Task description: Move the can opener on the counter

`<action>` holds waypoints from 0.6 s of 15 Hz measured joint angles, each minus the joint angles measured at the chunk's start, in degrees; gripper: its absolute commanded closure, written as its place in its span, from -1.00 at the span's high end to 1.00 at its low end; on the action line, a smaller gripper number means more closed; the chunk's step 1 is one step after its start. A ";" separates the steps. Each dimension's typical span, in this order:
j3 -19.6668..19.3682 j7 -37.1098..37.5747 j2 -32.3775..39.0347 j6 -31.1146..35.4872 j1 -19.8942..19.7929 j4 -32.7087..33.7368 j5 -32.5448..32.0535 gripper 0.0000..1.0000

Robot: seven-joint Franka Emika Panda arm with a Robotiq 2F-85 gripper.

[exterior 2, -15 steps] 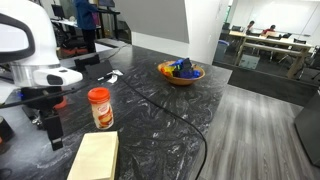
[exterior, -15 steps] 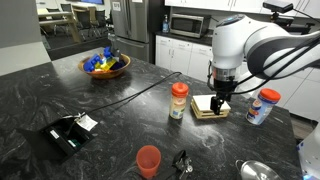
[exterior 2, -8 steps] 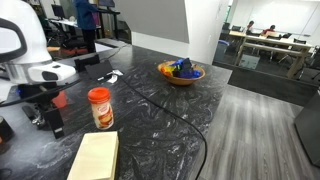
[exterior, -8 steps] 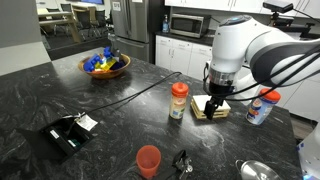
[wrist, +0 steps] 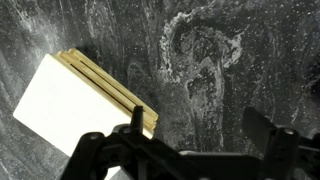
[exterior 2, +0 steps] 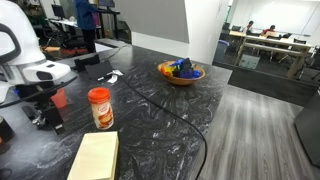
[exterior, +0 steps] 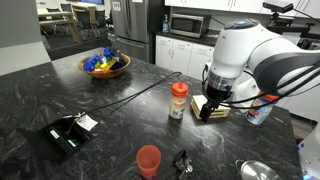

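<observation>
The can opener [exterior: 182, 161], with dark handles and a metal head, lies on the black veined counter [exterior: 120, 115] near its front edge, next to an orange cup [exterior: 148, 160]. My gripper [exterior: 207, 112] hangs open and empty over the edge of a pale wooden block [exterior: 218, 108], well behind the can opener. In the wrist view the gripper [wrist: 200, 130] has its two dark fingers spread over bare counter [wrist: 230, 50], with the block [wrist: 80, 105] at the left. The gripper also shows in an exterior view [exterior 2: 54, 122]; I can make out the can opener there.
An orange-lidded bottle [exterior: 179, 100] stands just left of the gripper. A flat black device with a white tag [exterior: 68, 133], a wooden bowl [exterior: 105, 65] of blue and yellow objects, a black cable [exterior: 140, 95], a blue-and-red lidded tub [exterior: 262, 107] and a metal bowl [exterior: 256, 172] are on the counter.
The gripper has shifted a little toward the bottle and the counter's front, still open and empty. Nothing else has moved.
</observation>
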 measured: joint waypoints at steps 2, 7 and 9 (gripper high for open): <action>0.00 0.01 0.00 0.06 0.00 -0.01 0.00 1.00; 1.46 0.61 0.49 4.11 1.67 0.22 0.01 1.00; 3.18 2.60 2.01 7.68 2.70 0.89 0.00 1.00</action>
